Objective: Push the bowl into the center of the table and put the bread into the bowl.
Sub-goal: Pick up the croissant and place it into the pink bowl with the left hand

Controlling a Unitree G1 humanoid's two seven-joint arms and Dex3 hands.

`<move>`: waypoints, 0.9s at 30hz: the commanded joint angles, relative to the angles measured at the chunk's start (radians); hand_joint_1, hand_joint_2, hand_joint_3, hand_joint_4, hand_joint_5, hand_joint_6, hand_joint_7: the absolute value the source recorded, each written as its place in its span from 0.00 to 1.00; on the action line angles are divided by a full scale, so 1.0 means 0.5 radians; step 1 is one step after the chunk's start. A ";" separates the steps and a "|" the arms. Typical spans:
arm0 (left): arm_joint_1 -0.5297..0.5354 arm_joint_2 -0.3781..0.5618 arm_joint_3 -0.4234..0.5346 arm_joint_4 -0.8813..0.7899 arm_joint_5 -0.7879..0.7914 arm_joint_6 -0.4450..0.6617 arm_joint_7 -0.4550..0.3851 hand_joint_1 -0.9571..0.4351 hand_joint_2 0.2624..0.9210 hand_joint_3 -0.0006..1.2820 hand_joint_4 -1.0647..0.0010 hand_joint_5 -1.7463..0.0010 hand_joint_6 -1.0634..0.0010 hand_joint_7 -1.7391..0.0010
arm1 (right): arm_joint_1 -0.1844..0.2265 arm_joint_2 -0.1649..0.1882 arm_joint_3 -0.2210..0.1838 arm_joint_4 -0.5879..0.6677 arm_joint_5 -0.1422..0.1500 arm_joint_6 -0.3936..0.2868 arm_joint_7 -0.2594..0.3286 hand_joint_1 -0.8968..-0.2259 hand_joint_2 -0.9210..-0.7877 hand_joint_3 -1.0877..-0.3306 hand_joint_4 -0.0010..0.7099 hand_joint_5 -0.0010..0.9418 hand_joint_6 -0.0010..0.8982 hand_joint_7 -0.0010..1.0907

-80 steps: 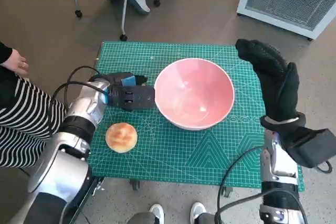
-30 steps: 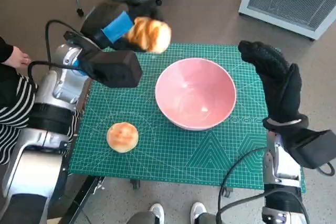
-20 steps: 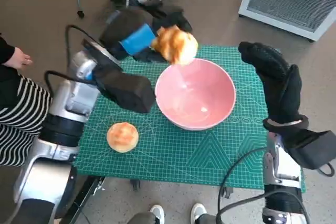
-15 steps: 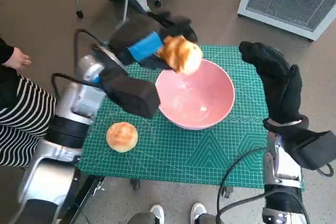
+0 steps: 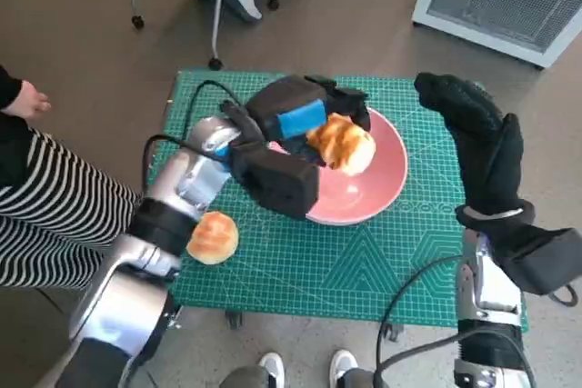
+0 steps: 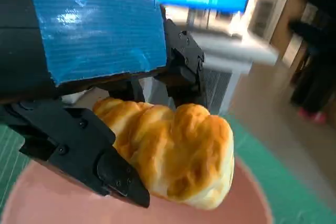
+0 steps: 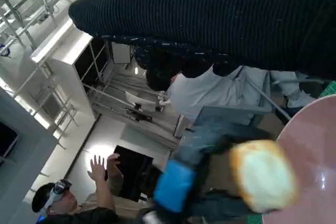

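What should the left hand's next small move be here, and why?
Probably lower a little and let go. The left hand grips a bread roll right over the pink bowl, not yet resting inside. A second roll lies on the green mat.

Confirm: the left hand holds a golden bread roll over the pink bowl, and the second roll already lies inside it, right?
Not quite. The left hand holds the golden bread roll over the pink bowl, but the head view shows the second roll on the green mat, outside the bowl.
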 commanded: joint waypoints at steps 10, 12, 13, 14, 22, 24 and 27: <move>-0.133 -0.078 -0.092 0.309 0.049 0.048 -0.184 0.59 0.83 0.01 0.67 0.97 0.73 0.87 | 0.064 0.002 -0.009 0.022 -0.017 -0.027 -0.040 0.20 0.00 0.40 0.21 0.00 0.06 0.42; -0.138 -0.072 -0.099 0.315 0.054 0.054 -0.213 0.55 0.80 0.01 0.75 0.99 0.77 0.91 | 0.066 0.003 -0.007 0.019 -0.019 -0.028 -0.044 0.20 0.00 0.39 0.21 0.00 0.06 0.42; -0.142 -0.068 -0.103 0.313 0.059 0.058 -0.226 0.54 0.79 0.01 0.76 0.99 0.77 0.92 | 0.067 0.003 -0.007 0.017 -0.017 -0.027 -0.046 0.20 0.00 0.39 0.21 0.00 0.06 0.42; -0.145 -0.061 -0.103 0.309 0.060 0.059 -0.237 0.51 0.78 0.00 0.79 0.99 0.79 0.93 | 0.069 0.005 -0.006 0.014 -0.016 -0.026 -0.048 0.20 0.00 0.39 0.21 0.00 0.06 0.42; -0.128 0.036 -0.050 0.229 0.019 -0.027 -0.267 0.41 0.77 0.00 0.84 1.00 0.81 0.96 | 0.072 0.013 0.002 0.008 -0.023 -0.023 -0.064 0.20 0.00 0.39 0.21 0.00 0.06 0.42; -0.123 0.067 -0.031 0.207 0.005 -0.059 -0.268 0.40 0.77 0.00 0.85 1.00 0.81 0.96 | 0.070 0.014 0.005 0.011 -0.020 -0.021 -0.065 0.20 0.00 0.39 0.21 0.00 0.06 0.42; -0.111 0.119 0.003 0.167 -0.020 -0.100 -0.271 0.38 0.77 0.00 0.85 1.00 0.81 0.97 | 0.067 0.016 0.008 0.019 -0.017 -0.022 -0.064 0.20 0.00 0.39 0.21 0.00 0.06 0.42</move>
